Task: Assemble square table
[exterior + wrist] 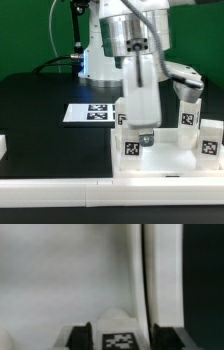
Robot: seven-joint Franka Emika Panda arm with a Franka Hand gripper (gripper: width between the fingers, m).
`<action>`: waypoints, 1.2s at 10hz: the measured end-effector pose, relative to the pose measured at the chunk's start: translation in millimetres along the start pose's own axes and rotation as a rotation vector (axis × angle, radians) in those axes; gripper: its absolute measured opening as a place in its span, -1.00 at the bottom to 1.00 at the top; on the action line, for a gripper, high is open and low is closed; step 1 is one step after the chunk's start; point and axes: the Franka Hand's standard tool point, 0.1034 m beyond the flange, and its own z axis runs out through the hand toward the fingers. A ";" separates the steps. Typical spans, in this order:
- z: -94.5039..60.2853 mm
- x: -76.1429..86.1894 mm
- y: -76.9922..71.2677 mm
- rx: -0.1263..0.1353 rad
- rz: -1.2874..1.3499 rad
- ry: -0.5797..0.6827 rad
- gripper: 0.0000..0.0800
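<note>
The square table's white slab lies at the exterior view's lower right. Several short white tagged legs stand on it, such as one at the back and one on the right. My gripper is low over the slab's left part. In the wrist view my gripper is shut on a white leg with its tag facing the camera, one dark finger on each side. The slab's flat surface and its raised rim fill that view.
The marker board lies on the black table behind the slab, towards the exterior view's left. A long white rail runs along the front edge, and a white piece sits at the left edge.
</note>
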 end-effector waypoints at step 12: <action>-23.8 -9.0 -4.3 0.034 0.262 -0.049 0.61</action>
